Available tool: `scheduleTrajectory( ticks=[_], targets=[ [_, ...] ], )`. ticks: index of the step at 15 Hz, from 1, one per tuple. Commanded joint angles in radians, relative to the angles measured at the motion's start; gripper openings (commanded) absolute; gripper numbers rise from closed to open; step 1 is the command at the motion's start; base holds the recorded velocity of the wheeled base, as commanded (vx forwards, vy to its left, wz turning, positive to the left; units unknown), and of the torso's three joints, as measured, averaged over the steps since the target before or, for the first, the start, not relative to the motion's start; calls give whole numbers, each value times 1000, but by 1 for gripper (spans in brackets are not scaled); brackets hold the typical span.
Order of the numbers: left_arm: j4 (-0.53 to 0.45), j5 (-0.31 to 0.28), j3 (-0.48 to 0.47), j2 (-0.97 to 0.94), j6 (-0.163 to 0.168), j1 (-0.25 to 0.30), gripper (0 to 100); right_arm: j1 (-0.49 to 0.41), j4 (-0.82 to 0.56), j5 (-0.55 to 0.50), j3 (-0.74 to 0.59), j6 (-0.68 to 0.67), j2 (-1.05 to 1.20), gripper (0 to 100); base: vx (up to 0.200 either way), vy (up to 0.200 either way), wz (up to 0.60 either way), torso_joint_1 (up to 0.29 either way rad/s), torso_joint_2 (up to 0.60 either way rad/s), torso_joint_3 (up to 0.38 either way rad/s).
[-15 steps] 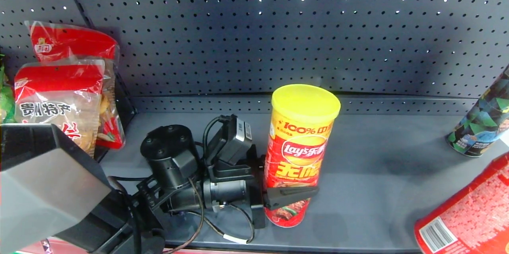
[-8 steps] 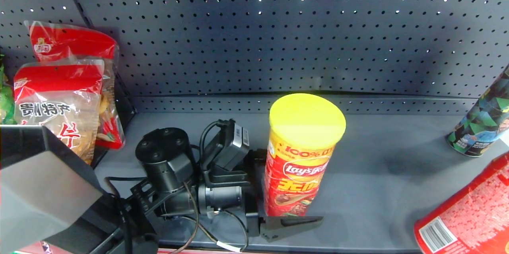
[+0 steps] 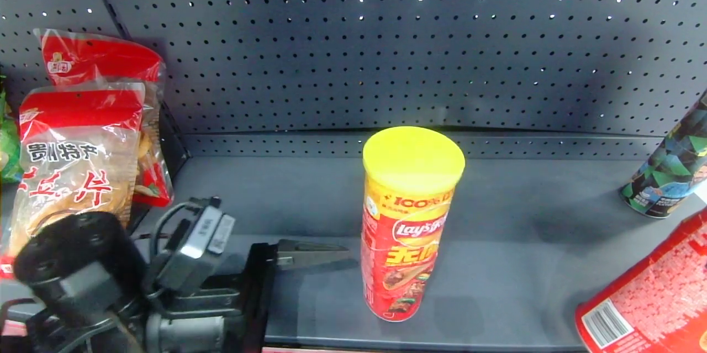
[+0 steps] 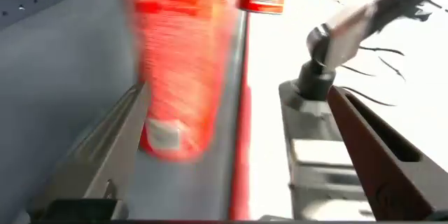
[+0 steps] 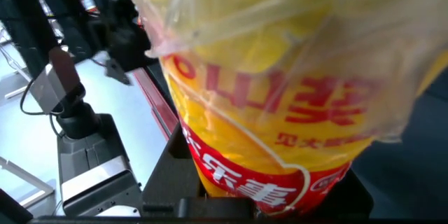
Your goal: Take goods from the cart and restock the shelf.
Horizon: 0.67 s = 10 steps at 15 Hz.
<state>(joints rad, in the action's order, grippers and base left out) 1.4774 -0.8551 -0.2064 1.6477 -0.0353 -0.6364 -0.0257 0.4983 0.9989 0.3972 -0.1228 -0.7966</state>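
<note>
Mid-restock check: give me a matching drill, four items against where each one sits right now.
Items:
1 chip canister
2 snack bags
3 patterned can
4 yellow bag

Places:
A right end of the shelf
B held in the right gripper
C upright, mid-shelf
D left end of the shelf

Pairs: 1-C; 2-D; 3-A; 4-B

You saw the chip can (image 4: 178,63) blurred in the left wrist view, its top cut off. Frame edges cropped the red canister (image 3: 652,303) and the yellow bag (image 5: 280,77).
</note>
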Motion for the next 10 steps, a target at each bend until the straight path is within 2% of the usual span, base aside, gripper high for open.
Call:
scheduleTrajectory(
  ticks=[1, 3, 4, 5, 6, 8, 9, 10],
  targets=[
    [-20, -12, 206, -368, -3, 93, 100, -23, 0, 1, 0, 0, 4, 0, 0, 0, 0, 0, 0, 0],
    [-126, -12, 196, -552, -26, 169, 100, -26, 0, 1, -6, 0, 14, 0, 0, 0, 0, 0, 0, 0],
    [-233, -13, 163, -687, -81, 221, 100, -26, 0, 1, -17, 0, 23, 0, 0, 0, 0, 0, 0, 0],
    [-310, -12, 131, -766, -110, 248, 100, -26, 0, 1, -21, -1, 27, 0, 0, 0, 0, 0, 0, 0],
    [-486, -5, 56, -890, -149, 333, 100, -37, 0, 1, -26, -1, 30, 0, 0, 0, 0, 0, 0, 0],
    [-752, 14, -24, -1029, -152, 534, 100, -39, 0, 1, -26, 0, 34, 0, 0, 0, 0, 0, 0, 0],
    [-875, 14, -45, -1092, -150, 681, 100, -39, 0, 1, -26, 0, 40, 0, 0, 0, 0, 0, 0, 0],
    [-953, 14, -59, -1137, -147, 796, 100, -39, 0, 1, -28, 0, 45, 0, 0, 0, 0, 0, 0, 0]
  ],
)
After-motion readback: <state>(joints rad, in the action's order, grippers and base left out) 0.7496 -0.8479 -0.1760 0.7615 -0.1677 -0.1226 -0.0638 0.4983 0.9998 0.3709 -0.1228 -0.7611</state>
